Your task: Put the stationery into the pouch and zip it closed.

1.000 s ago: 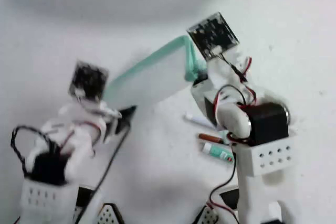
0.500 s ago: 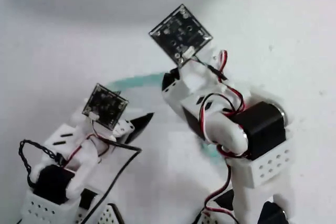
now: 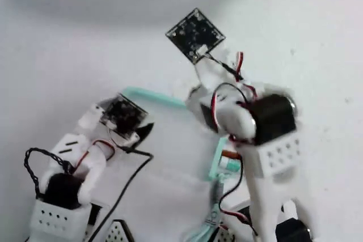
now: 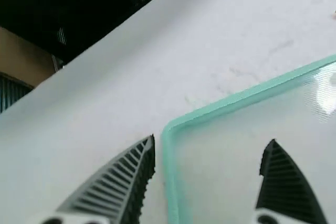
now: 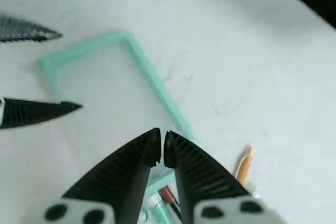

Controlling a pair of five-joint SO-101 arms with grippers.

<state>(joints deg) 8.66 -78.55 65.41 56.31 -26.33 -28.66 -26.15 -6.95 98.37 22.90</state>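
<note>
The translucent pouch [image 3: 170, 140] with teal edging lies flat between the two arms. My left gripper [image 4: 210, 153] is open and low over the table, its fingers straddling a teal corner [image 4: 168, 129] of the pouch. My right gripper [image 5: 161, 139] is shut, with its tips just above the pouch's long teal edge [image 5: 152, 77]; I cannot tell whether they pinch anything. An orange pen [image 5: 242, 163] lies beside that edge. A red pen [image 5: 167, 196] and a teal-and-white stick [image 3: 229, 165] lie close under the right arm, at the pouch's rim.
A teal strap [image 3: 207, 222] trails from the pouch toward the table's front edge between the arm bases. The left gripper's dark fingers [image 5: 42, 111] appear in the right wrist view by the pouch corner. White table stretches behind and to both sides.
The pouch has come from the back of the table toward the front and now lies flat against the stationery. The right arm swung leftward and back; the left gripper moved in to the pouch corner.
</note>
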